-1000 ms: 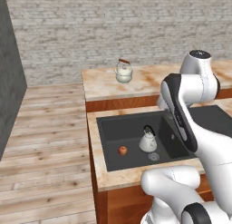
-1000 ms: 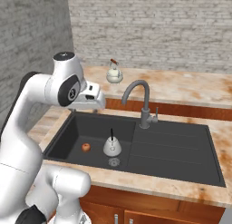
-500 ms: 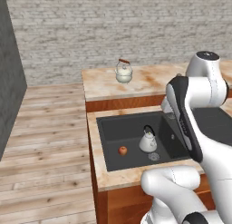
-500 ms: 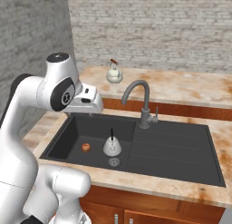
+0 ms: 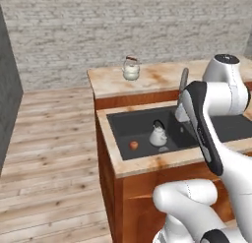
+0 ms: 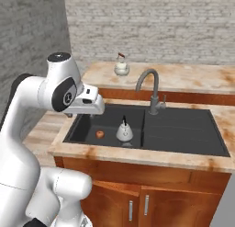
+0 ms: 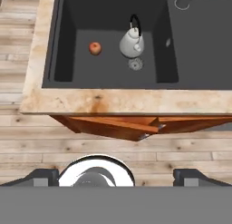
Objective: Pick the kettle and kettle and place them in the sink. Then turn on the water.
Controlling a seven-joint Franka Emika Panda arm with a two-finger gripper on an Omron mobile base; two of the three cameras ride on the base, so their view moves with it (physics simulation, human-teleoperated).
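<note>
A: Gripper (image 7: 116, 175) high over the sink's (image 6: 183, 129) near edge, fingers spread wide, grasping nothing.

B: Black-handled kettle (image 6: 124, 131) stands in the left basin, apple (image 6: 99, 134) beside it. Beyond the sink, the brown-handled kettle (image 6: 121, 65) waits on the counter (image 6: 193, 76).

Two rear base views flanking the sink (image 5: 142, 124); hand view straight down, shared basin.

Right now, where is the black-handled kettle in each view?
Left base view: black-handled kettle in the sink's left basin, right of the apple.
Right base view: picture centre, same basin.
Hand view: upper middle.
Shared landmark: the apple, in the basin beside it.
</note>
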